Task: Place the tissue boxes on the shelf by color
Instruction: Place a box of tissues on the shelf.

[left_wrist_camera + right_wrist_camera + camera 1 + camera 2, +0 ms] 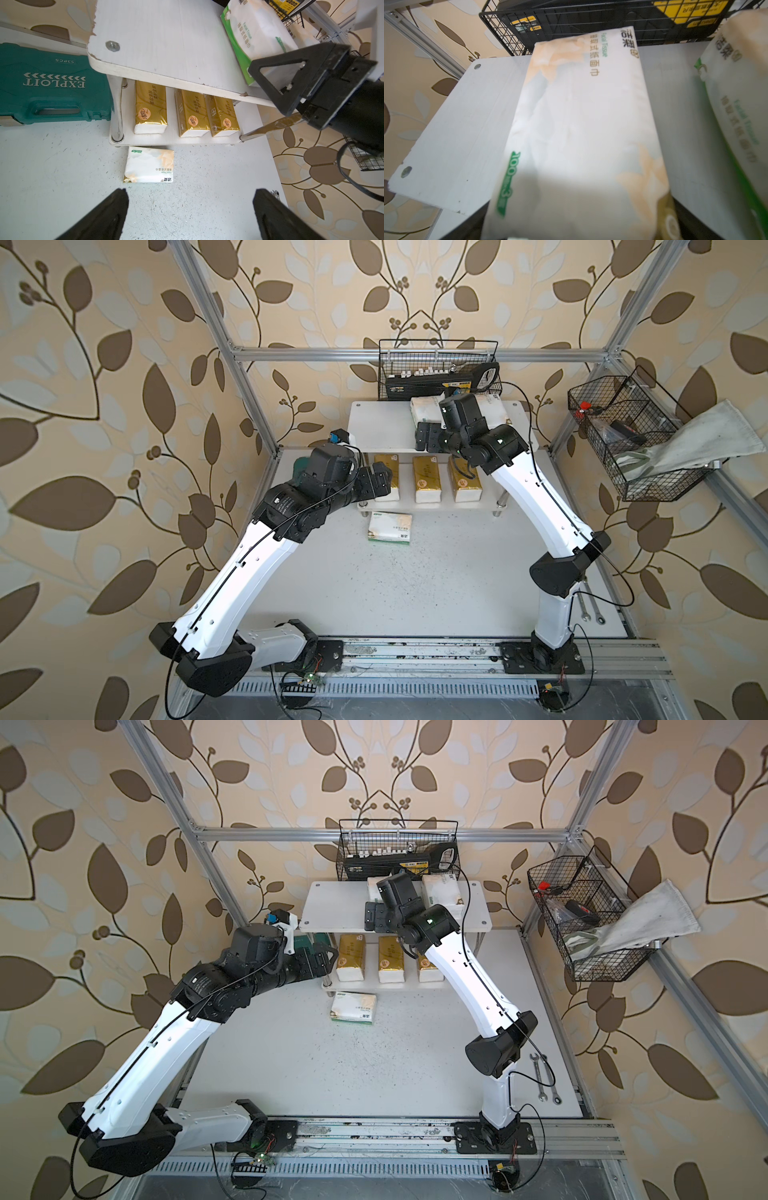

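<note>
Tools gape wide: left tool [190, 190] empty, right tool [427, 438] straddling a white pack [581, 124] atop the shelf [374, 423].

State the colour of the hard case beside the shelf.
Teal; the case shows best in the left wrist view.

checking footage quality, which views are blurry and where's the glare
Right wrist view: the central white pack dominates the frame, its near end blurred and shadowed. Left wrist view: sharp, glare on the gold packs. Both top views: sharp, evenly lit, wide-angle stretch at the edges.
</note>
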You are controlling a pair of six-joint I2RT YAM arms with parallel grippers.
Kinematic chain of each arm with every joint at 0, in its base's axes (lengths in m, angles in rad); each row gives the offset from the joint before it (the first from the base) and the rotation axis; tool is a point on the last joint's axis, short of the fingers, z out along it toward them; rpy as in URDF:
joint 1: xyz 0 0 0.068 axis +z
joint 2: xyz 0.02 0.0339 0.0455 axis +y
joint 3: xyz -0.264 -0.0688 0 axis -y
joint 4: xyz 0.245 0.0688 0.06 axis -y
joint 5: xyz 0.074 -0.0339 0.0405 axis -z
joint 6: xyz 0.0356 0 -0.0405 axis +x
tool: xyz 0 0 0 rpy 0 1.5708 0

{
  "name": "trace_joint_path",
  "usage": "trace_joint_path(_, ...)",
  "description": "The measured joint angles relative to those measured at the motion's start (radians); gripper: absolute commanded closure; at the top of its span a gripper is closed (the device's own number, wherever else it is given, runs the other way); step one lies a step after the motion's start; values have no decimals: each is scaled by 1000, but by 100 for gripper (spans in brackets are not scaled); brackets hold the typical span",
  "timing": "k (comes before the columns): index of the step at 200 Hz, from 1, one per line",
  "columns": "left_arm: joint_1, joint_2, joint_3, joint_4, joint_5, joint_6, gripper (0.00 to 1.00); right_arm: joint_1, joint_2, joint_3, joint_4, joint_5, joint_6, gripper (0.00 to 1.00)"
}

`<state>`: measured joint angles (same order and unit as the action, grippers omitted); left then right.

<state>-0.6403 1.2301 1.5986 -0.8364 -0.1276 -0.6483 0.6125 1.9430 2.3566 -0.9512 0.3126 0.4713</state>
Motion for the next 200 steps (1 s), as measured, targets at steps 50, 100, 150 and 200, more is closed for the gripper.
trace_joint_path(50, 0, -3, -4, 1, 0, -8, 1, 3, 0, 0, 1, -6, 9, 1)
trace_joint_path(100, 0, -4, -10, 1, 0, -8, 1, 13, -32, -21, 5, -5, 11, 1)
trace_joint_path(150, 0, -5, -18, 8, 0, -8, 1, 39, -178, -108, 44, -3, 11, 1)
trace_joint_path(200, 0, -6, -32, 18, 0, -11, 1, 60, -218, -145, 82, -41, 43, 1)
